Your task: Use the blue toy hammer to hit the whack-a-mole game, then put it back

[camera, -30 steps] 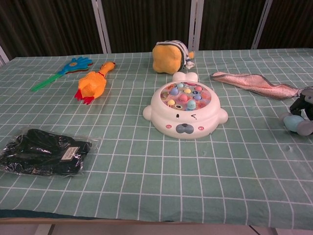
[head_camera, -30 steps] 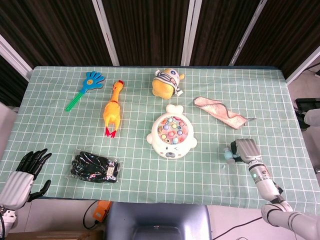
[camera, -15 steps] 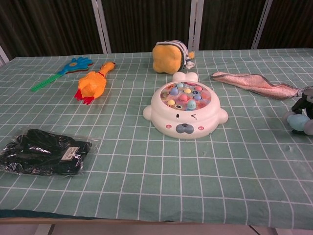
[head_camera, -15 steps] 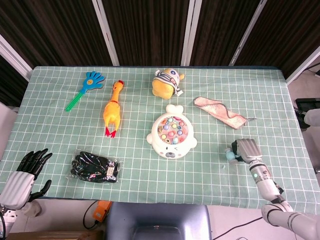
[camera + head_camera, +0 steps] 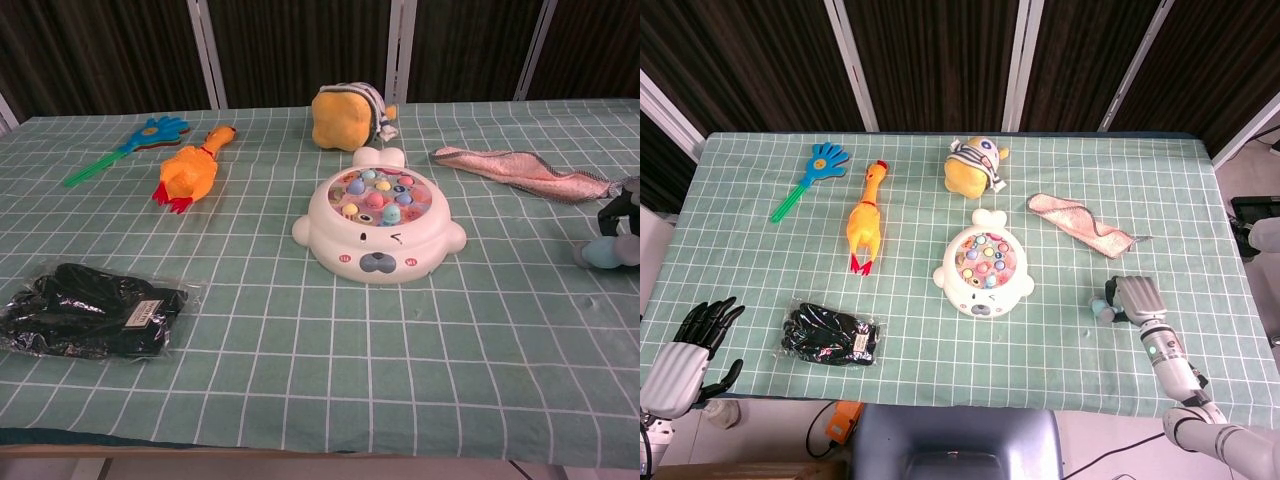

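Observation:
The whack-a-mole game point(image 5: 983, 272) point(image 5: 378, 225) is a white seal-shaped toy with coloured pegs, at the table's middle. The blue toy hammer point(image 5: 1102, 308) point(image 5: 603, 254) lies low at the table's right side, only its pale blue head showing. My right hand point(image 5: 1137, 298) point(image 5: 625, 215) has its fingers curled around the handle, which is hidden under them. My left hand point(image 5: 685, 355) hangs off the front left corner of the table, fingers spread and empty. It does not show in the chest view.
A blue hand clapper point(image 5: 810, 177), a rubber chicken point(image 5: 866, 217) and a yellow plush toy point(image 5: 974, 166) lie along the back. A pink cloth point(image 5: 1081, 224) lies behind my right hand. A bag of black gloves point(image 5: 832, 335) sits front left.
My right hand has shifted slightly to the right, and the hammer head has turned and moved with it. The left hand stays where it was.

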{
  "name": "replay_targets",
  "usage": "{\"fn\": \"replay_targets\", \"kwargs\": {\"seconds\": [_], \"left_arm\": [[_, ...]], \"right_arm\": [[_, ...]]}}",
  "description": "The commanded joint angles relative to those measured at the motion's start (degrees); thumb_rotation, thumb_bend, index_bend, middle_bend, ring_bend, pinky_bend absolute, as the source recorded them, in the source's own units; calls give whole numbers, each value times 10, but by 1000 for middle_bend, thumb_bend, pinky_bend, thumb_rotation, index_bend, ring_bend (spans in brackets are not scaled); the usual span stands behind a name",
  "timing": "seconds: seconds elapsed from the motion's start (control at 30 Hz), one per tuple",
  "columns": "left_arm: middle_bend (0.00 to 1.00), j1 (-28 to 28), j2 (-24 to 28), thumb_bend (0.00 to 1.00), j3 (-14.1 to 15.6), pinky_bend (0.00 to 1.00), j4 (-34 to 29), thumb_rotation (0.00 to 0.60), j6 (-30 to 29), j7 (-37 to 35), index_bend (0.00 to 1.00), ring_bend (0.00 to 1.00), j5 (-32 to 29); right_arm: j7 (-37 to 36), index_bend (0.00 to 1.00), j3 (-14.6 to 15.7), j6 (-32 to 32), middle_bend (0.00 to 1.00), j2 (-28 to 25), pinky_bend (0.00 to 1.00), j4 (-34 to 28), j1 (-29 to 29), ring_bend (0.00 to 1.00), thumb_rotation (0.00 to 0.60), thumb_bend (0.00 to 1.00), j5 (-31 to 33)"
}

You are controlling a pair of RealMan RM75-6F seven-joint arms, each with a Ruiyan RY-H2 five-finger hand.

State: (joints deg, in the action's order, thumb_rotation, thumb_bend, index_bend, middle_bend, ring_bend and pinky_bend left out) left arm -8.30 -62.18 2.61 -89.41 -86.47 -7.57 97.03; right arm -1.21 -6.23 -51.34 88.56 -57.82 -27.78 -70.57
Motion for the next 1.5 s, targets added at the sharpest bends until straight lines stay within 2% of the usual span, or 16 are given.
{"fn": "replay_targets", "kwargs": {"seconds": [0.03,0.67,1.5], "left_arm": [[12,0,0,402,0,0,0,600,0,0,0,0,0],[24,-1,0,401,0,0,-1,600,2,2,0,0,-1],[26,-1,0,400,0,0,-2,600,2,3,0,0,-1]], "right_arm": [[3,779,-2,1,600,-1,910,-1,1,661,600,412,2],[4,719,-12,-2,557,-4,911,-2,4,640,600,408,6],[-3,705,-20,-4,547,-15,912,-6,9,636,600,407,9]]}}
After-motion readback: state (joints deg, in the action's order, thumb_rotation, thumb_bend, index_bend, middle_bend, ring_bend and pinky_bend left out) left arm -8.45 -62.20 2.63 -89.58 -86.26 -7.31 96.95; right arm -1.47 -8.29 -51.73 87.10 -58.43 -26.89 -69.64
